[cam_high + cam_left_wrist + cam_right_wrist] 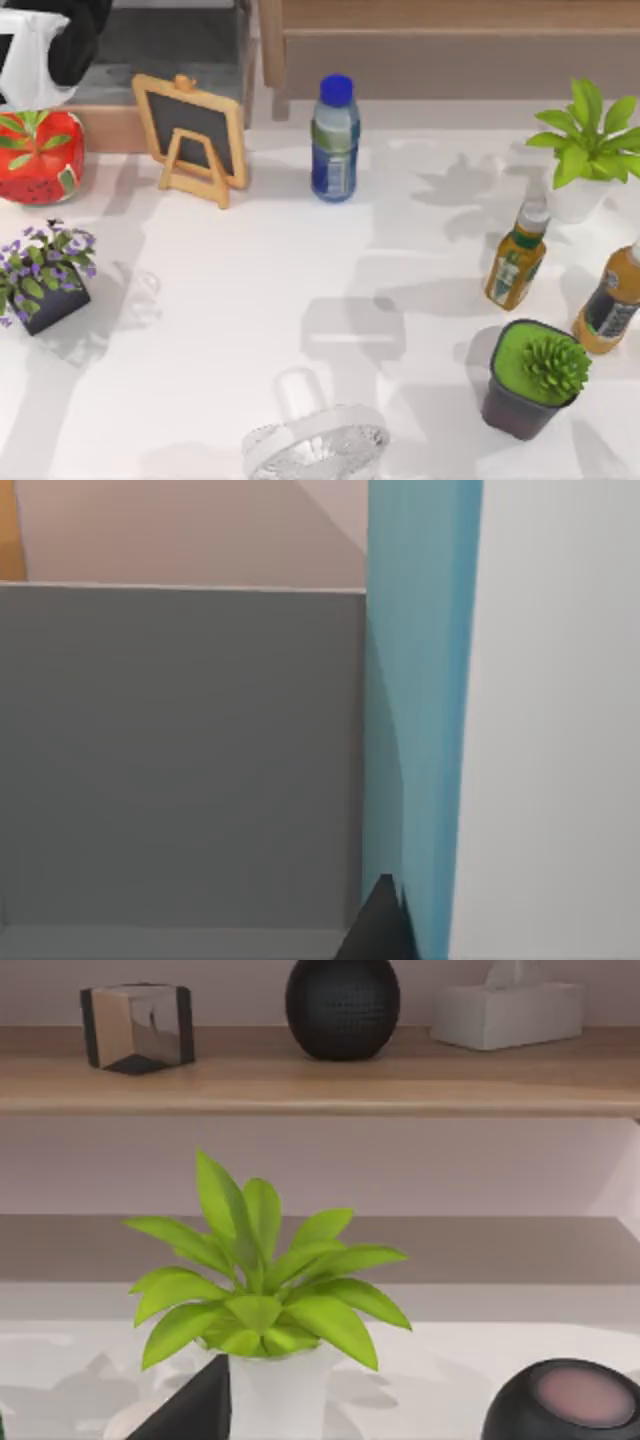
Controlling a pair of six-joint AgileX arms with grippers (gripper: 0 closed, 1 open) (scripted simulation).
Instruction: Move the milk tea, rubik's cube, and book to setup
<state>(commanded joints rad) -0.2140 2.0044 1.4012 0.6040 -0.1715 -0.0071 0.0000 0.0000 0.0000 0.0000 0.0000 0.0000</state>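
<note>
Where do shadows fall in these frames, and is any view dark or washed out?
Top view: soft grey shadows spread across the white table, including beside the water bottle and the succulent pot. Right wrist view: faint shadows lie behind the leafy plant; evenly lit. Left wrist view: flat grey and blue surfaces, not dark.

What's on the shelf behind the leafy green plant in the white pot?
Behind the leafy green plant in its white pot, the wooden shelf holds a mirrored cube, a black round speaker and a white tissue box.

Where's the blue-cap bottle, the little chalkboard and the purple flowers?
Blue-cap bottle (334,150), top view, on its label.
Chalkboard (205,125), top view, on its dark board.
Purple flowers (45,262), top view, on the blossoms.
</note>
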